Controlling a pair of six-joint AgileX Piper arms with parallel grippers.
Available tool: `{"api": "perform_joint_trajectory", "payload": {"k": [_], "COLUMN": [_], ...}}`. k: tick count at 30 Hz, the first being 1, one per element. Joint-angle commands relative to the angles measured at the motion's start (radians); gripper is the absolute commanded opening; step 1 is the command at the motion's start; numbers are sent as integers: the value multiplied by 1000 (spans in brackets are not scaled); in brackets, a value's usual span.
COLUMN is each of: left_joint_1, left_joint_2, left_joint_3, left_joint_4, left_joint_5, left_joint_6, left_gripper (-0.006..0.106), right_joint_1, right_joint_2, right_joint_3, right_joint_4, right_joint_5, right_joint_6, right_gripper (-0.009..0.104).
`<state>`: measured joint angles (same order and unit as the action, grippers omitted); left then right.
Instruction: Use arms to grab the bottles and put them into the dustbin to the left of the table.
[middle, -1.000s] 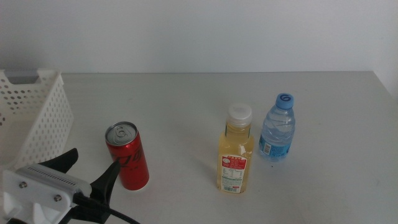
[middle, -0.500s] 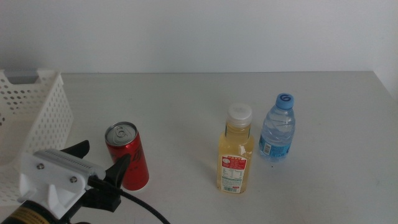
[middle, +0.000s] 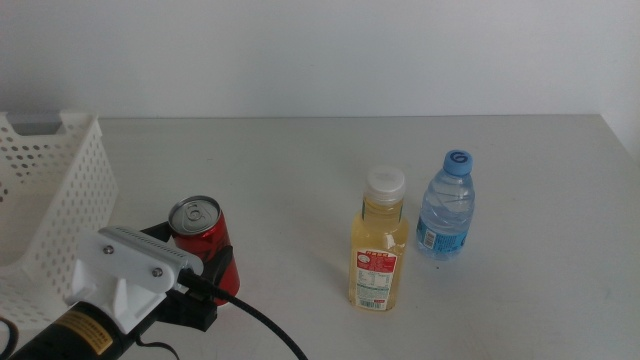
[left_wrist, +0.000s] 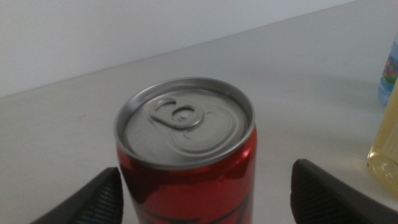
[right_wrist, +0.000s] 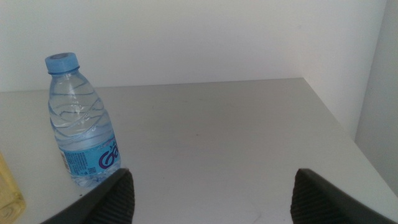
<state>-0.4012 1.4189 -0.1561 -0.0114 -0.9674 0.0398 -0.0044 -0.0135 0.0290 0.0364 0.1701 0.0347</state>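
Nearest the dustbin (middle: 55, 190) of the three containers stands the red can (middle: 200, 232), upright on the table (middle: 300, 170), just to the bin's right and apart from its perforated wall. Left gripper (middle: 190, 262) is at the can: wrist view shows the can (left_wrist: 186, 155) sitting between the two dark jaws, one jaw close beside its side, the other with a clear gap, so the jaws are spread and not yet pressing. No lift evident; can base hidden behind the gripper body in the middle view.

Further right of the bin, past the can: yellow juice bottle (middle: 378, 245), white cap on, upright. Just beyond that, the water bottle (middle: 446, 206), blue cap, upright, near the juice bottle but not touching.

Right gripper (right_wrist: 211, 193) is out of the middle view; its wrist camera shows its jaws wide apart, holding nothing, with the water bottle (right_wrist: 81, 124) ahead and off to one side.

Progress, judged: nothing visible inside the bin's seen portion; all three containers are on the table. First grasp is being set up; closing, carrying and dropping remain for all three.
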Motion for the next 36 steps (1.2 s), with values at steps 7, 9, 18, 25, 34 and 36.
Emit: {"api": "perform_joint_trajectory", "payload": {"k": [7, 9, 18, 25, 34, 36], "left_joint_1": [-7, -5, -5, -5, -5, -5], "left_joint_2": [86, 125, 294, 345, 344, 344], "left_joint_3": [-27, -27, -68, -117, -150, -150], "left_joint_4": [1, -5, -26, -25, -47, -47], "left_joint_5": [-196, -240, -347, -347, -347, -347], "left_joint_6": [-40, -40, -81, -70, -40, -72], "left_gripper": [91, 91, 91, 91, 91, 90], "right_joint_1": [-6, -6, -6, -6, -6, -6], "right_joint_2": [-22, -22, -22, -22, -22, -22], "right_joint_3": [-10, -10, -10, -10, -10, -10], "right_joint_4": [-8, -8, -8, -8, -8, -8], "right_joint_5": [-82, -82, -82, -82, -82, -82], "right_joint_6": [-4, -4, -4, -4, -4, -4], "right_gripper": [64, 64, 64, 64, 64, 64]}}
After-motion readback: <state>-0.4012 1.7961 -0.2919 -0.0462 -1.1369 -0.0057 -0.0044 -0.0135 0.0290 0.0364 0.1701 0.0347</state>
